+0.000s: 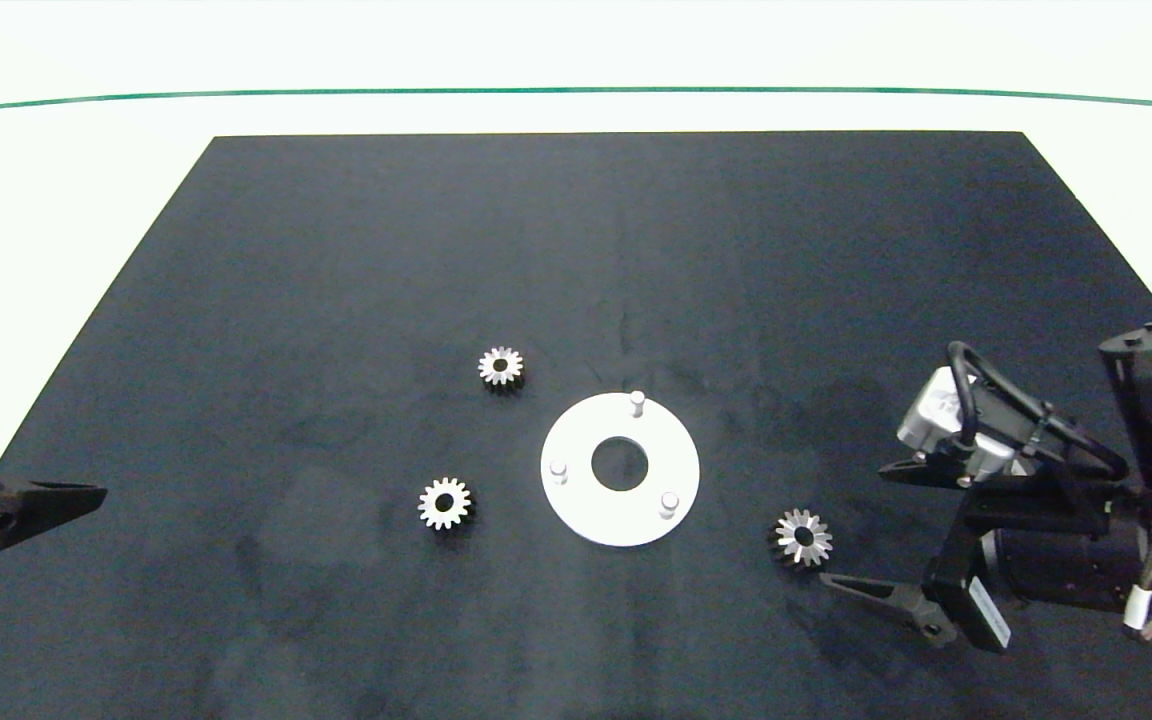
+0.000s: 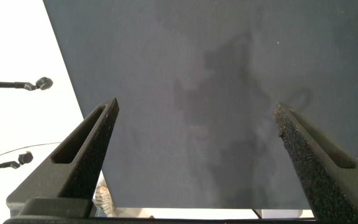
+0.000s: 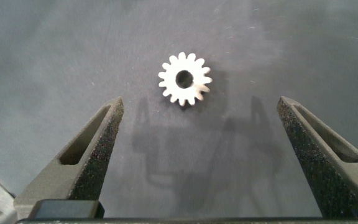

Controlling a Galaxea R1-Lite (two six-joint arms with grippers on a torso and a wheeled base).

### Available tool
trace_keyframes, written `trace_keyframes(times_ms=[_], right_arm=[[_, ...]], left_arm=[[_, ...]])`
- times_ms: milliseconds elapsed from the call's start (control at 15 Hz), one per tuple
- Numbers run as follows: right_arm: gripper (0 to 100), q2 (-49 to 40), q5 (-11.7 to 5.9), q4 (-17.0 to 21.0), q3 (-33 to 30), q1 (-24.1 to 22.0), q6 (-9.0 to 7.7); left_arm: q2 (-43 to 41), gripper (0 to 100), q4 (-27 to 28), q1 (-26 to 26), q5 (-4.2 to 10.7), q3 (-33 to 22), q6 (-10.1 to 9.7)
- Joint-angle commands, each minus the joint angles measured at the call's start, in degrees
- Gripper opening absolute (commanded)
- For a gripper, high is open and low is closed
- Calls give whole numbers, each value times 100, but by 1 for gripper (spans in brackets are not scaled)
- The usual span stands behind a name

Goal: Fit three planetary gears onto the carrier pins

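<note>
1. Our right gripper (image 1: 891, 535) sits near the table's front right, fingers spread wide and holding nothing.
2. Just beyond its tips lies a small shiny metal gear (image 3: 184, 78), flat on the black mat (image 1: 336, 300). We should slide forward until the gear is between both fingers, then squeeze gently.
3. Farther in is the flat white ring disc (image 1: 620, 470) with three little white pins, all bare.
4. Two more shiny gears (image 1: 445, 503) lie left of the disc.
5. Our left gripper (image 2: 194, 152) waits wide open, empty, at the mat's left edge.
</note>
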Motion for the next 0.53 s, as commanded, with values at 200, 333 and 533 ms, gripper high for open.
trace_keyframes(times_ms=[200,333,533], right_arm=[[100,552,-45,1,-252,51,-68],[100,693,-63,9,-331,51,-103],[100,903,-168,1,-410,78,-121]], left_arm=[[-125,100,135,-131,4,-1,27],[-151,100,153,-219,4,-1,18],[-177,100,153,-210,4,-1,27]])
